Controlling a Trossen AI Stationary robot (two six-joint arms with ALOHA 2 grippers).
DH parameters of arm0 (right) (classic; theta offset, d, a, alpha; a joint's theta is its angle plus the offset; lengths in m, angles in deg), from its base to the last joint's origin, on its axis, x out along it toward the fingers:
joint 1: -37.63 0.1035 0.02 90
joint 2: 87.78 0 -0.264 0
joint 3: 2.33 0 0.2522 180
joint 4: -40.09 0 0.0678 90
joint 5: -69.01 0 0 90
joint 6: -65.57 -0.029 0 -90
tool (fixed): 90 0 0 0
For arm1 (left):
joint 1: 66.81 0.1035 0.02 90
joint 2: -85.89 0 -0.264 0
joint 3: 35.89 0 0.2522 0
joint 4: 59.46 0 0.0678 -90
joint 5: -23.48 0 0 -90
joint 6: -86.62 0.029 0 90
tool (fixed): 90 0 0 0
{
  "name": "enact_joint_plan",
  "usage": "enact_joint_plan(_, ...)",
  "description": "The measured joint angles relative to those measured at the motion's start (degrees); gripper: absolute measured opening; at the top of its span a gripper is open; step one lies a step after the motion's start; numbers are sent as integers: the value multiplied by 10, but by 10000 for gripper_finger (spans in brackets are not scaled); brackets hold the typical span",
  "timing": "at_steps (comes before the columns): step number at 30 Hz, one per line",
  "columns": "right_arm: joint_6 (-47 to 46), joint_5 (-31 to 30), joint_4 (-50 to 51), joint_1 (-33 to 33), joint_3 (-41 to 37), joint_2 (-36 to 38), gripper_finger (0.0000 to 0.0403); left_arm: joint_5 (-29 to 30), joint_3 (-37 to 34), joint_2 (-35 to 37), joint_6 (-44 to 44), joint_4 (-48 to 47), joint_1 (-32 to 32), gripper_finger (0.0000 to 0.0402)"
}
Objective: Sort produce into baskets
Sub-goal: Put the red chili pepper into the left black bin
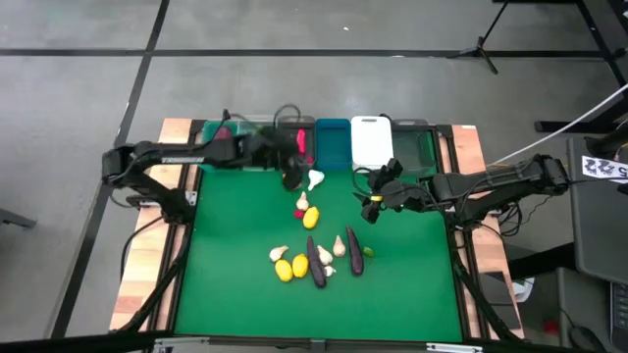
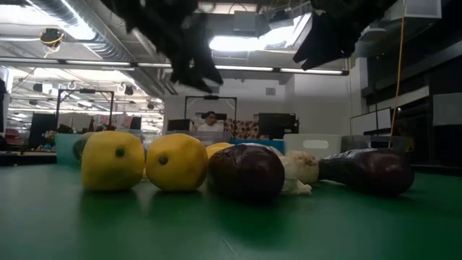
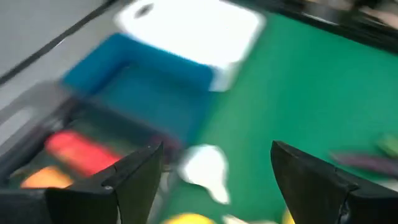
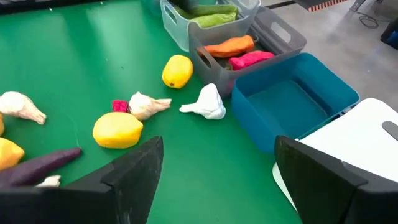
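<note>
My left gripper (image 1: 292, 178) hangs open over the far middle of the green mat, next to the grey bin (image 1: 300, 147). In its wrist view (image 3: 214, 149) a white garlic (image 3: 205, 173) lies on the mat between and below the fingers, untouched. My right gripper (image 1: 373, 204) is open and empty in front of the white bin (image 1: 371, 142), and its wrist view (image 4: 217, 143) shows nothing between the fingers. The grey bin (image 4: 249, 43) holds an orange carrot (image 4: 229, 46) and a red pepper (image 4: 252, 59). The clear bin (image 4: 205, 15) holds green cucumbers. The blue bin (image 4: 292, 102) shows no produce.
Loose produce lies mid-mat: lemons (image 4: 177, 70) (image 4: 118, 130), garlic (image 4: 146, 104), and a near cluster of lemons (image 1: 285, 267), eggplants (image 1: 316, 263) and garlic. Teal (image 1: 214, 132) and dark green (image 1: 414, 147) bins end the far row. A person sits far behind the table (image 2: 210, 121).
</note>
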Motion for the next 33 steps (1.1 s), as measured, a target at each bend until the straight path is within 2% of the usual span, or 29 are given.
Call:
enact_joint_plan(5, 0, 1, 4, 0, 0, 0, 305, -2, -40, 38, 39, 9, -105, 292)
enact_joint_plan(9, 0, 1, 4, 0, 0, 0, 305, 7, -112, 40, 24, 107, -170, 292)
enact_joint_plan(12, 0, 1, 4, 0, 0, 0, 305, 49, -174, 36, 11, 199, -196, 292)
enact_joint_plan(17, -14, 9, 5, 0, 0, 0, 305, 86, -268, 36, -12, 340, -210, 292)
enact_joint_plan(21, -20, 10, 4, 0, 0, 0, 305, 94, -313, 33, -33, 383, -210, 292)
enact_joint_plan(25, -26, 10, 4, 0, 0, 0, 305, 95, -325, 22, -32, 386, -210, 292)
enact_joint_plan(33, -28, 10, 4, 0, 0, 0, 305, 103, -321, -51, -7, 410, -203, 292)
